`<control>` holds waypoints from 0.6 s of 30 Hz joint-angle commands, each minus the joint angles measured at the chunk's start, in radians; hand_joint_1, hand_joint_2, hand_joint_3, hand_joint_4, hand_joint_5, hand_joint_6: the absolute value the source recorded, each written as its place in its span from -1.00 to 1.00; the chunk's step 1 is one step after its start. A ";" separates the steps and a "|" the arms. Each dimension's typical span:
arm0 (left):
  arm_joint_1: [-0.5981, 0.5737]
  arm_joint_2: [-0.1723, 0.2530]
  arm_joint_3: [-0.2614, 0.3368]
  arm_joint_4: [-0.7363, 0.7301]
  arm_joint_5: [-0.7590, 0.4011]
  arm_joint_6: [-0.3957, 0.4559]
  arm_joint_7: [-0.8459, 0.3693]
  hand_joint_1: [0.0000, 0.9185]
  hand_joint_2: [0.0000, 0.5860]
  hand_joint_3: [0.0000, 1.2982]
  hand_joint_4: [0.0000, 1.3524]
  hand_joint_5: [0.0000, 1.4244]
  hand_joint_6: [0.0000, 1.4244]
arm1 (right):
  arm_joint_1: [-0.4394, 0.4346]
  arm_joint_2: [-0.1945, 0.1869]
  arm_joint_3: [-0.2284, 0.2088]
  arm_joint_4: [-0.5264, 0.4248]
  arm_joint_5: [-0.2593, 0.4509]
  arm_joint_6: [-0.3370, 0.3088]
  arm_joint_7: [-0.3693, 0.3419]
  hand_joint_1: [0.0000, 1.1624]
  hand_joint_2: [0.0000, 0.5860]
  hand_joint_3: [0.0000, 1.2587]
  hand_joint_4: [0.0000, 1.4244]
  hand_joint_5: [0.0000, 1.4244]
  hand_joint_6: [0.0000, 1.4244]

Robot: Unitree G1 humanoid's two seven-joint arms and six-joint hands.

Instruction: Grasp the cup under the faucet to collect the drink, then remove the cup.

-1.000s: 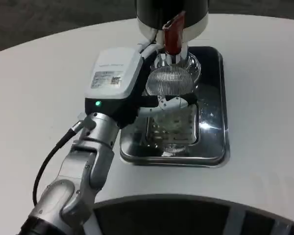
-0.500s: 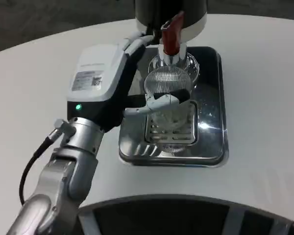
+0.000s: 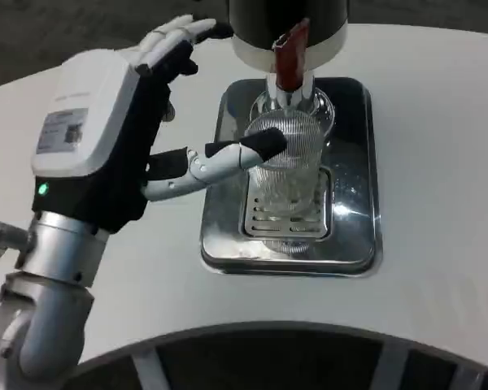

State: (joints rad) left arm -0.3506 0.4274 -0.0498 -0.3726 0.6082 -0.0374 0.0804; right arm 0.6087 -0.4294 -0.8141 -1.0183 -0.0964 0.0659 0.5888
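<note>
One hand (image 3: 114,122) was in play, the robot's left, and it held nothing: fingers spread wide, thumb poking out to the right w/ its black tip just beside the cup (image 3: 286,158), maybe brushing the rim, we couldn't tell which. Cup was a clear ribbed glass, standing upright on the grate of the shiny drip tray (image 3: 354,244), right below the faucet (image 3: 291,61) w/ its red lever. Whether any drink was inside, we couldn't make out tbh.

So the relation we cared about: cup sat to the right of the palm and a bit further from the robot, long axis vertical, i.e. a side-on wrap looked like the way in. Our guess was the hand had just been round the glass and was now backing away from it w/o knocking it off the grate.
</note>
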 commanded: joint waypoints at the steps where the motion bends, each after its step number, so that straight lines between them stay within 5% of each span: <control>1: -0.004 0.003 0.074 -0.050 -0.172 -0.039 -0.080 -0.95 -0.80 -0.42 -0.53 -0.41 -0.22 | -0.005 -0.004 0.023 -0.015 -0.015 0.019 -0.012 -0.21 0.59 -0.82 -1.00 -1.00 -1.00; 9: -0.172 -0.006 0.132 -0.016 -0.533 0.020 -0.273 -1.00 -0.76 -0.55 -0.55 -0.47 -0.40 | -0.031 -0.013 0.064 -0.029 -0.036 0.039 -0.013 -0.21 0.59 -0.81 -1.00 -1.00 -1.00; 18: -0.393 -0.012 0.116 0.101 -0.751 0.134 -0.433 -1.00 -0.74 -0.68 -0.76 -0.61 -0.53 | -0.038 -0.013 0.084 -0.029 -0.042 0.025 -0.018 -0.21 0.59 -0.80 -1.00 -1.00 -1.00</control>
State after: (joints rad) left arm -0.6920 0.4150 0.0700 -0.2989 -0.1110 0.0686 -0.3205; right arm 0.5633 -0.4425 -0.7370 -1.0317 -0.1323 0.1035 0.5841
